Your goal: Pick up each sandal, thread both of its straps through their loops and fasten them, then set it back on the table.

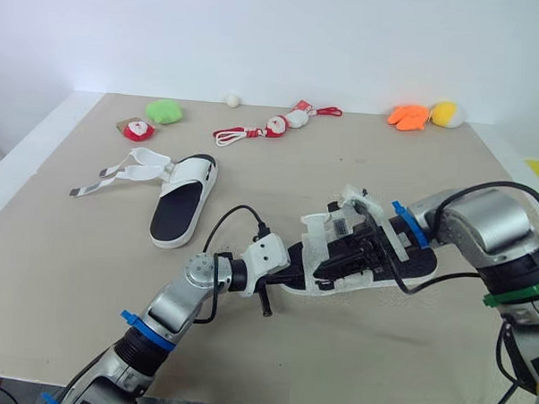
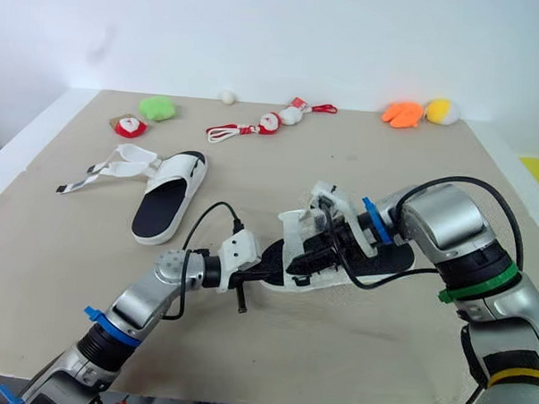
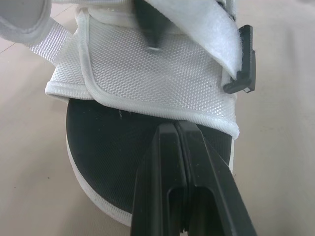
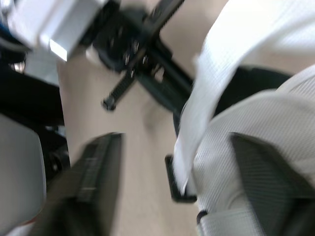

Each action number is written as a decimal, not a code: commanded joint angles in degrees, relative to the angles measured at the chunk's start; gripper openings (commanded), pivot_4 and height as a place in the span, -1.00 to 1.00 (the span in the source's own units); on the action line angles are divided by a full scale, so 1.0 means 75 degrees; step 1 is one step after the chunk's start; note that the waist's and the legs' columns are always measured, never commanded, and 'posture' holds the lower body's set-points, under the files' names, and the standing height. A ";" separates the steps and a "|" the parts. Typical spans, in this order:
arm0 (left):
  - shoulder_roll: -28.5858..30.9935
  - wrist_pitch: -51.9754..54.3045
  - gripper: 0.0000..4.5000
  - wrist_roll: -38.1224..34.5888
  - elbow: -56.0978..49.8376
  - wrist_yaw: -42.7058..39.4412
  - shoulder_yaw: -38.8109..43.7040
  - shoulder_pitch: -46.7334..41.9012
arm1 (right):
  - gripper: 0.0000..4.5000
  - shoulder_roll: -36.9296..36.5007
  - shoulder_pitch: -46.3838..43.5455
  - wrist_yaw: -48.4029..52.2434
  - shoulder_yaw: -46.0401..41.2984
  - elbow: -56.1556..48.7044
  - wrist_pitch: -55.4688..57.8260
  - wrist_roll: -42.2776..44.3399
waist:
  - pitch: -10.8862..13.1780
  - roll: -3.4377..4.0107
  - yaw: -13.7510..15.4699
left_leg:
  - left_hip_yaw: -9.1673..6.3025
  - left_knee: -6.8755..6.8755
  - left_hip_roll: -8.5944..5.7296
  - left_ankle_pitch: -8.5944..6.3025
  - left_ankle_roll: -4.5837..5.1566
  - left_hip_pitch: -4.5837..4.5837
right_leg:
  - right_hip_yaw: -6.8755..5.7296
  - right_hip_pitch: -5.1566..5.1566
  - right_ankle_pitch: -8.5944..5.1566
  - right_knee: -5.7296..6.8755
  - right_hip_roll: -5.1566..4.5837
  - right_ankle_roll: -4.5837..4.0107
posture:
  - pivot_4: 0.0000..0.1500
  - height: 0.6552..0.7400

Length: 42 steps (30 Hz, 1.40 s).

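pinning sandal's end under closed left gripper, straddling strap just beyond with right gripper spread open.

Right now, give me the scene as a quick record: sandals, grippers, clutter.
worked sandal: mid-table, between both grippers
left gripper: shut, tips over the black footbed
right gripper: open, fingers either side of a white strap
other sandal: to the robot's left, straps loose and splayed
clutter: small toys along the far edge
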 commanded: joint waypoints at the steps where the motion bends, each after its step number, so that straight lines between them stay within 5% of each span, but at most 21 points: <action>1: 0.0087 0.0309 -1.00 0.0317 0.0640 -0.0019 -0.0441 0.0259 | 0.99 0.0169 -0.0533 -0.0177 -0.0631 0.0458 0.0567 0.0277 | 0.0000 0.0000 0.0002 | 0.0000 0.0001 -0.0001 0.0001 -0.0001 -0.0001 | 0.0000 0.0001 0.0002 0.0000 0.0000 -0.0002 | 1.00 1.00; 3: 0.0083 0.0305 -1.00 0.0315 0.0658 -0.0021 -0.0435 0.0251 | 0.99 0.0322 -0.0717 -0.0300 -0.0810 0.0680 0.0883 0.0392 | 0.0000 0.0001 0.0003 | -0.0001 0.0002 0.0000 0.0002 -0.0002 0.0000 | 0.0000 -0.0001 0.0002 0.0000 -0.0001 -0.0002 | 1.00 1.00; 6: 0.0076 0.0297 -1.00 0.0317 0.0683 -0.0028 -0.0431 0.0235 | 0.59 0.0526 -0.0913 -0.0535 -0.1027 0.0928 0.1161 0.0461 | 0.0000 0.0003 0.0003 | -0.0001 0.0001 -0.0002 0.0002 -0.0003 -0.0001 | -0.0001 0.0000 0.0005 0.0000 -0.0002 0.0003 | 1.00 1.00; 12: 0.0058 0.0281 -1.00 0.0322 0.0718 -0.0026 -0.0431 0.0213 | -0.75 0.0553 -0.0515 -0.1005 -0.0822 0.0546 0.0927 0.0276 | -0.0001 0.0001 0.0003 | -0.0003 0.0001 -0.0009 0.0002 -0.0003 -0.0004 | -0.0001 -0.0001 0.0013 0.0002 -0.0005 0.0015 | 1.00 1.00; 14: 0.0055 0.0284 -1.00 0.0320 0.0716 -0.0020 -0.0427 0.0215 | -0.96 0.0478 -0.0340 -0.1050 -0.0711 0.0336 0.0817 0.0251 | 0.0000 0.0003 0.0003 | -0.0003 0.0001 -0.0010 0.0002 -0.0003 -0.0004 | -0.0001 -0.0001 0.0012 0.0002 -0.0005 0.0019 | 1.00 1.00; 25: 0.0042 0.0289 -1.00 0.0315 0.0724 0.0001 -0.0405 0.0224 | -0.96 -0.0160 0.0318 -0.0862 -0.0129 -0.0602 -0.0102 -0.0040 | -0.0001 0.0004 0.0005 | -0.0005 0.0001 -0.0019 0.0002 -0.0003 -0.0004 | -0.0001 0.0000 0.0000 0.0004 -0.0014 0.0037 | 1.00 1.00; 42: 0.0017 0.0264 -1.00 0.0320 0.0765 0.0024 -0.0399 0.0213 | -0.96 -0.0008 0.0685 -0.0987 -0.0805 -0.1002 -0.1494 -0.0278 | -0.0001 0.0004 0.0006 | -0.0004 0.0002 -0.0021 0.0002 -0.0002 -0.0003 | -0.0002 0.0008 0.0003 0.0005 -0.0017 0.0038 | 1.00 1.00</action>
